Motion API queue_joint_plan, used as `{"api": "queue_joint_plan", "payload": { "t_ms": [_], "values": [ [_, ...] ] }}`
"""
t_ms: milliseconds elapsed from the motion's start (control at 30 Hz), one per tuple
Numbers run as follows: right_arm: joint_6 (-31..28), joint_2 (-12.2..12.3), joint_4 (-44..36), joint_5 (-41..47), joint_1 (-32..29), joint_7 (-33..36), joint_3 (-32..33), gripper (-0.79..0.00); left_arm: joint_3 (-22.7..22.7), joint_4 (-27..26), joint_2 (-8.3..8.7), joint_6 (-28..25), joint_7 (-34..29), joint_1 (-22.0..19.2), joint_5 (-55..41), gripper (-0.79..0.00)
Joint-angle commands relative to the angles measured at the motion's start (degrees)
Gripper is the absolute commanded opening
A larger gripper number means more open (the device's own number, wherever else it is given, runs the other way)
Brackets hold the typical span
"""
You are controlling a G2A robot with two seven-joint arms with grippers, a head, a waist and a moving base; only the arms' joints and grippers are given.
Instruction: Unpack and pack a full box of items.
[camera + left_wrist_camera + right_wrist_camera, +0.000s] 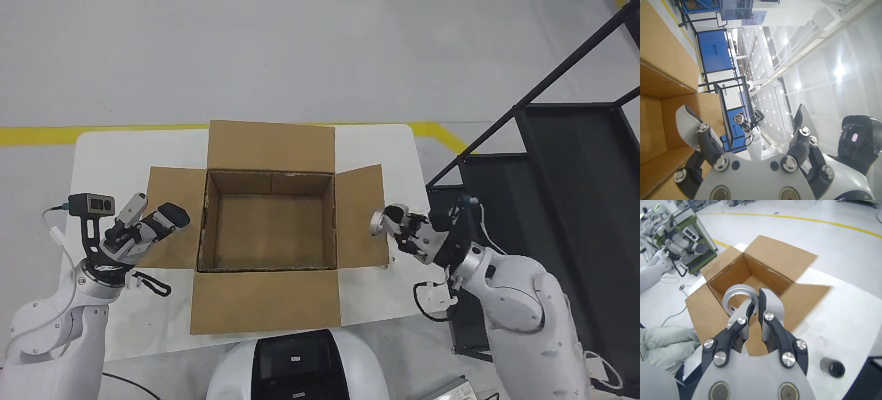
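Right claw (755, 298) is clamped on a metal ring (740, 288) by its rim, with the open box (768, 279) just ahead and below. Left claw (742, 113) is spread wide, with the box beside it. A dark cylinder (832, 367) lies on the surface (838, 313) near the right claw.

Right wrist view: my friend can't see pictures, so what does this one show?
The right gripper pinches a silver metal ring, with the open cardboard box beyond it. A small dark cylinder lies on the white table nearby.
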Motion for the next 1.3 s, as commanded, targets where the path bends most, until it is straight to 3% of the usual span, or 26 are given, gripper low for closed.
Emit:
{"api": "queue_joint_plan", "payload": {
  "t_ms": [0, 167, 267, 600, 867, 1233, 1267],
  "values": [
    [-0.51, 0.14, 1.91, 3.01, -3.07, -1.98, 4.7, -0.785, 0.0, 0.0, 0.0, 0.0, 0.0, 0.0, 0.0, 0.0],
    [2.79, 0.53, 6.28, 5.91, -7.29, -0.29, 9.1, -0.785, 0.0, 0.0, 0.0, 0.0, 0.0, 0.0, 0.0, 0.0],
    [6.78, 0.93, 8.53, 3.28, -7.21, 4.93, 8.47, -0.785, 0.0, 0.0, 0.0, 0.0, 0.0, 0.0, 0.0, 0.0],
    [19.88, 1.36, 16.09, -12.81, -0.26, 12.85, -3.01, -0.785, 0.0, 0.0, 0.0, 0.0, 0.0, 0.0, 0.0, 0.0],
    [27.7, 1.23, 26.37, -25.46, 6.17, 12.3, -11.53, -0.785, 0.0, 0.0, 0.0, 0.0, 0.0, 0.0, 0.0, 0.0],
    [34.52, 0.9, 33.35, -30.96, 10.72, 9.17, -16.19, -0.785, 0.0, 0.0, 0.0, 0.0, 0.0, 0.0, 0.0, 0.0],
    [34.43, 0.93, 33.37, -30.87, 10.82, 9.17, -16.18, -0.428, 0.0, 0.0, 0.0, 0.0, 0.0, 0.0, 0.0, 0.0]
  ]
}}
